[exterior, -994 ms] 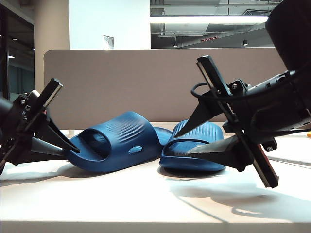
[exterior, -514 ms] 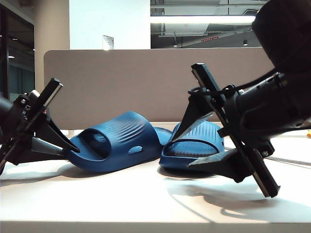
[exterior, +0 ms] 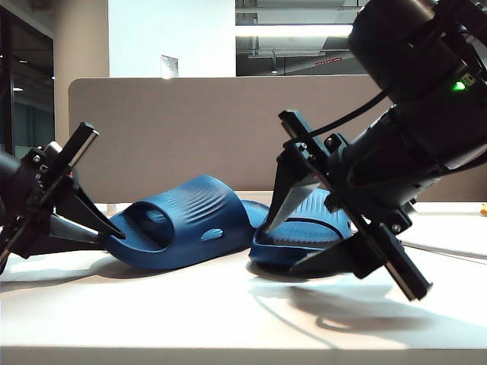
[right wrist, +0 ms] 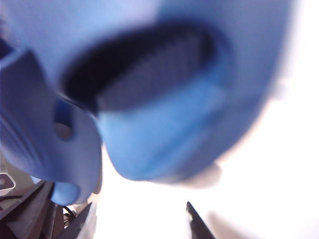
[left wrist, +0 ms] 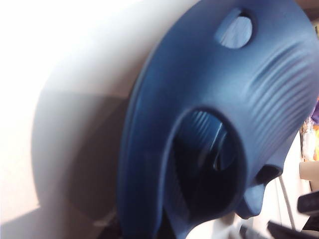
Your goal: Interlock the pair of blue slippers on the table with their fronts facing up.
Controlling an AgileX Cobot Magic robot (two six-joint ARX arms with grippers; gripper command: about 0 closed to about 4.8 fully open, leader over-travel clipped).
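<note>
Operator, your left gripper (exterior: 114, 228) is clamped on the left blue slipper's (exterior: 183, 220) toe edge, while your right gripper (exterior: 285, 239) stands wide, unloaded, around the right slipper (exterior: 304, 239) on the table (exterior: 190, 312).

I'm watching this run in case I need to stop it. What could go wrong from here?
1. The left gripper pinches only the end of the tilted left slipper; it may slip out.
2. The right gripper stands open around the right slipper; closing off-centre could shove it against the left one or along the table.
</note>
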